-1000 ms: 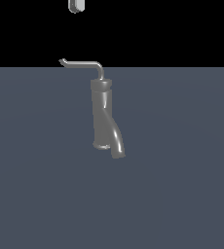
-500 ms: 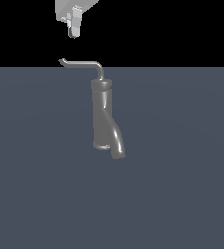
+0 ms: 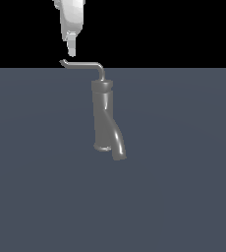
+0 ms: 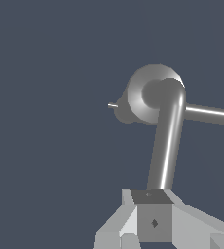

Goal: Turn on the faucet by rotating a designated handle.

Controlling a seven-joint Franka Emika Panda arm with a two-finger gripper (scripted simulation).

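Faucet: grey upright cylinder on dark floor, curved spout low. Handle: thin L-shaped rod off its cap, toward the exterior view's left. Gripper: white, just above handle tip; jaw state cannot be told.

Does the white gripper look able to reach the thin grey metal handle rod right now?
Probably yes: the white gripper hangs just above the thin grey metal handle rod near its upturned tip, with nothing between them.
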